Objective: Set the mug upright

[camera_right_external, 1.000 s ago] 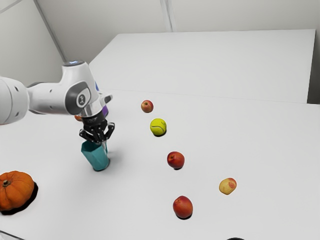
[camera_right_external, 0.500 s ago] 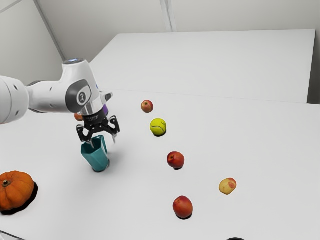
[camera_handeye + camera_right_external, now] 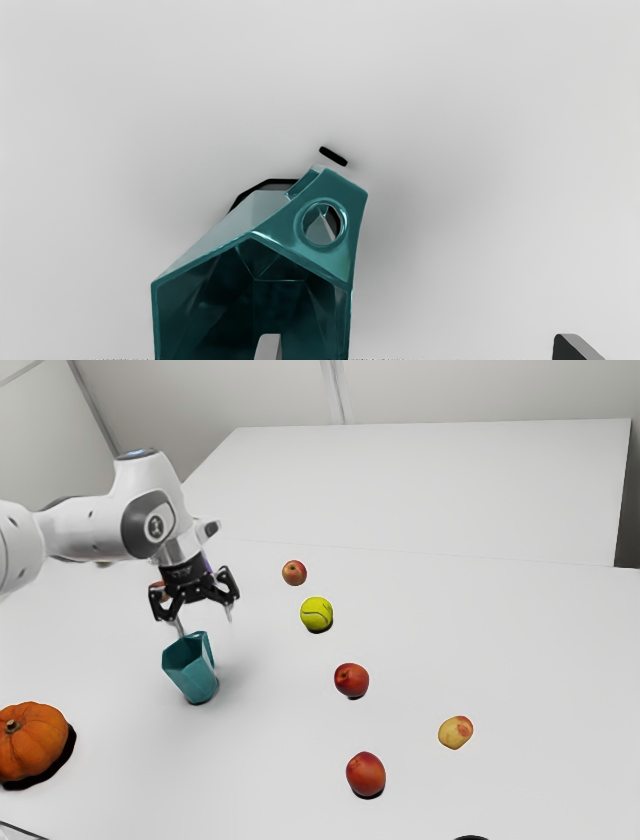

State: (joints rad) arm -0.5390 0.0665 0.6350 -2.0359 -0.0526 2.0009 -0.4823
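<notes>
Evidently the gripper (image 3: 205,625) has just spread wide, gripping nothing, and risen above the mug (image 3: 199,678), which looks upright at the exterior view's left; the task seems done if it stays steady. I count one mug, one pumpkin (image 3: 30,742) near left, one tennis ball (image 3: 316,614) and one apple (image 3: 294,572) farther, two red fruits (image 3: 351,680) (image 3: 366,774) and one yellow-red fruit (image 3: 455,732) nearer, rightward.

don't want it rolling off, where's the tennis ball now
In the exterior view, the tennis ball lies on the table, to the exterior view's right of the gripper, between an apple and a red fruit.
</notes>
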